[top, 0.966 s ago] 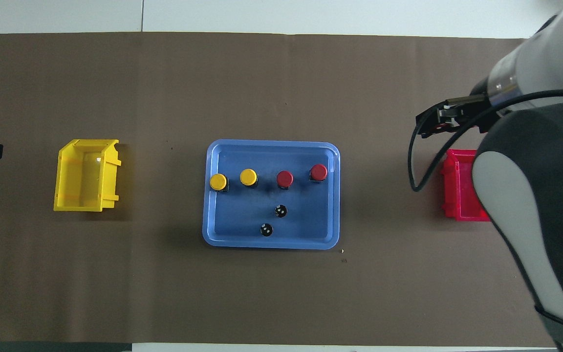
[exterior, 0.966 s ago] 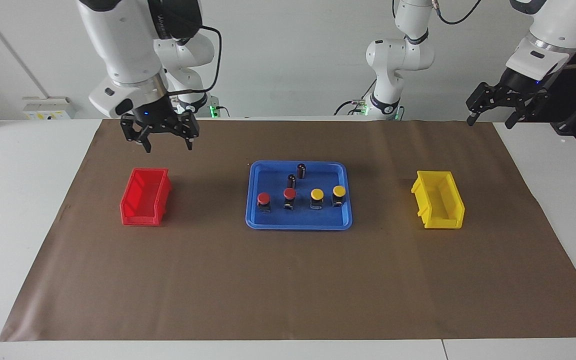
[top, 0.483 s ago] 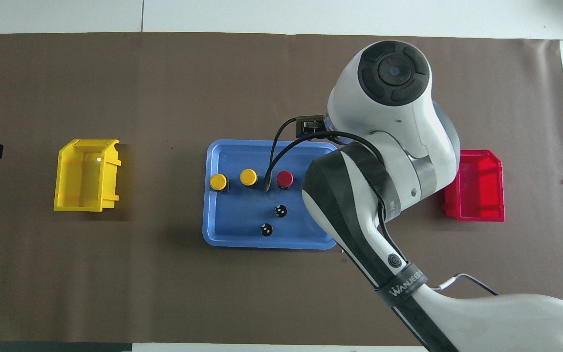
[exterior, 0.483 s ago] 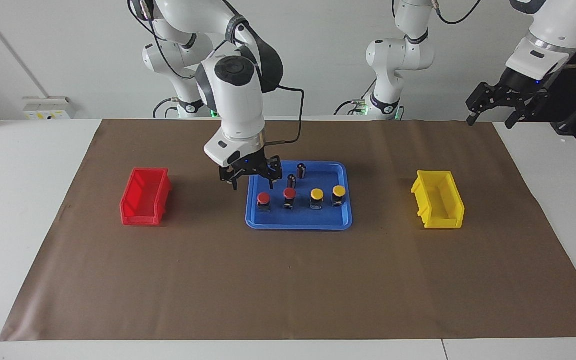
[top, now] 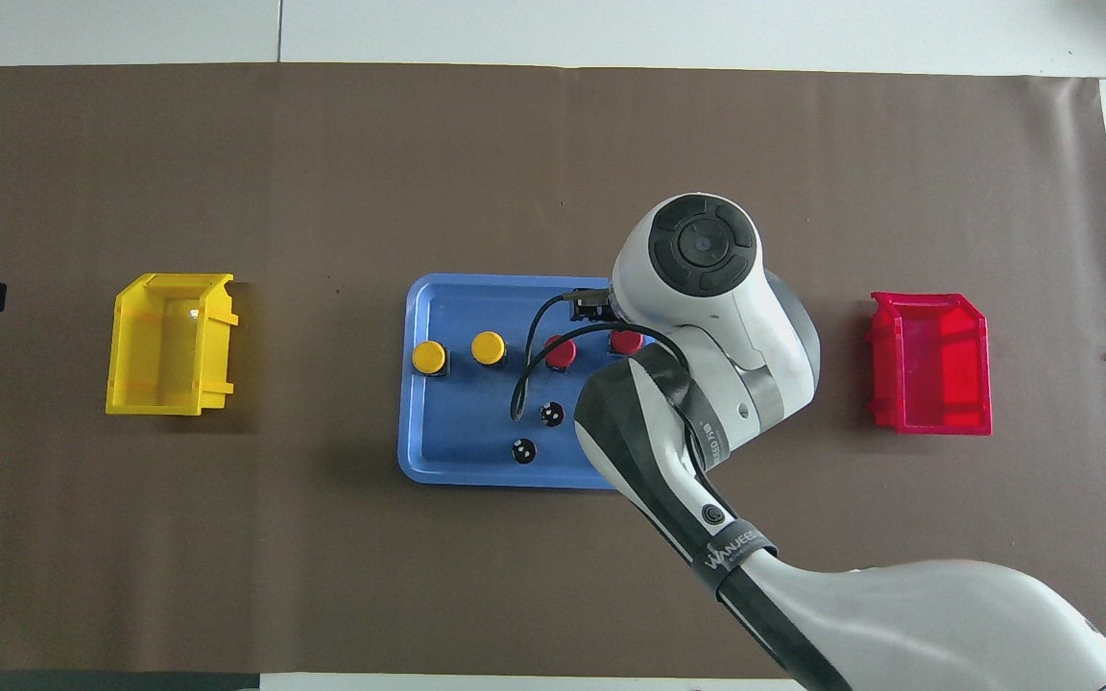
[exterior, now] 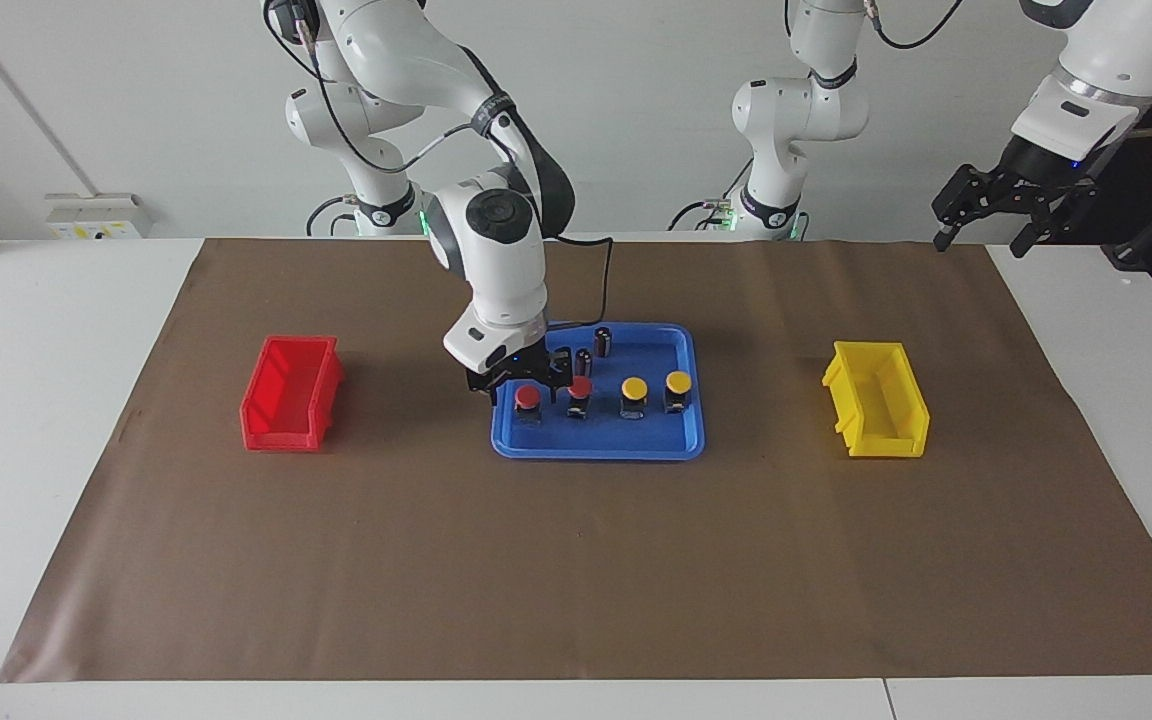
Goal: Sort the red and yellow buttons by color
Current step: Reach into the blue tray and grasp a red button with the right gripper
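Note:
Four buttons stand in a row in a blue tray (exterior: 596, 446): two red (exterior: 528, 397) (exterior: 579, 387) and two yellow (exterior: 634, 388) (exterior: 678, 381). My right gripper (exterior: 526, 384) is open, low over the red button at the right arm's end of the row, with its fingers still above the cap. It does not touch the cap yet. In the overhead view most of that button's cap shows beside the right arm; the other red button (top: 560, 354) and both yellow ones (top: 429, 357) (top: 488, 347) show. My left gripper (exterior: 979, 245) waits open, raised at the left arm's end of the table.
A red bin (exterior: 291, 393) sits toward the right arm's end and a yellow bin (exterior: 876, 400) toward the left arm's end. Two small dark cylinders (exterior: 603, 340) (exterior: 584, 360) stand in the tray, nearer the robots than the buttons. A brown mat (exterior: 576, 560) covers the table.
My right arm swung from above the red bin to the tray and came down over the end red button. The left arm has not moved.

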`<state>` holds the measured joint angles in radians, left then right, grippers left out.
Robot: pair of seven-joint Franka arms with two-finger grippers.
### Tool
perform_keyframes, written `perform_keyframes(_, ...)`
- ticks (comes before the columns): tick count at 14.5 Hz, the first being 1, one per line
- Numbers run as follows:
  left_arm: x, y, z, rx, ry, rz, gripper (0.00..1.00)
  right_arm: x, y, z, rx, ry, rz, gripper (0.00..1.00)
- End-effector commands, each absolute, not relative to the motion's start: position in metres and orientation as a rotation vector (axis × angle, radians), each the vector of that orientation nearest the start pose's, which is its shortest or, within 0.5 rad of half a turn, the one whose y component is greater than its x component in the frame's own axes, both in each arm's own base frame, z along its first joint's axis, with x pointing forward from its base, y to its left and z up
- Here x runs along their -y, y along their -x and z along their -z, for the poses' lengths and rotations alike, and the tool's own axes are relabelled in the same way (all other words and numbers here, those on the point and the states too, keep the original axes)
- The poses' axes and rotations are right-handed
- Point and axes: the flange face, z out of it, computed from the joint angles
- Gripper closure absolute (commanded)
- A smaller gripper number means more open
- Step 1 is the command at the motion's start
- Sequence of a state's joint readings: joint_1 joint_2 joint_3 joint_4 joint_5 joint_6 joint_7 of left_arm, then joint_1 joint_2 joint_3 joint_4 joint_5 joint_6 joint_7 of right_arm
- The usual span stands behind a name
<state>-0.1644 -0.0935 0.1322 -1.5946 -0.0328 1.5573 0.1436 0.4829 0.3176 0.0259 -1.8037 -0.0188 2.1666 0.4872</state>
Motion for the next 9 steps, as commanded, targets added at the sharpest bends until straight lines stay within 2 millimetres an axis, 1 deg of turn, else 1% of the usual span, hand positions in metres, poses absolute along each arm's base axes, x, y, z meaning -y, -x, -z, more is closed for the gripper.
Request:
perform_keyframes(1, 0.016, -0.52, -0.666, -0.291, 3.185, 0.083, 0.0, -0.315, -0.554, -0.356, 0.058, 3.137, 0.063, 0.17)
perform_keyframes(3, 0.025, -0.519, -0.666, -0.325, 3.181, 0.082, 0.0, -0.314, -0.556, -0.352, 0.06, 3.132, 0.075, 0.24)
perform_keyframes(5, 0.022, -0.52, -0.666, -0.316, 3.182, 0.083, 0.0, -0.312, -0.555, -0.344, 0.066, 3.133, 0.071, 0.33)
perform_keyframes(6, 0.019, -0.518, -0.667, -0.307, 3.184, 0.078, 0.0, -0.312, -0.555, -0.344, 0.068, 3.132, 0.073, 0.39)
perform_keyframes(7, 0.016, -0.514, -0.673, -0.3, 3.185, 0.093, 0.0, -0.312, -0.554, -0.344, 0.068, 3.135, 0.067, 0.48)
perform_keyframes(8, 0.016, -0.513, -0.673, -0.298, 3.185, 0.093, 0.0, -0.311, -0.554, -0.343, 0.066, 3.139, 0.054, 0.6)
perform_keyframes(9, 0.015, -0.512, -0.666, -0.295, 3.188, 0.074, 0.0, -0.31, -0.555, -0.345, 0.063, 3.141, 0.05, 0.74)
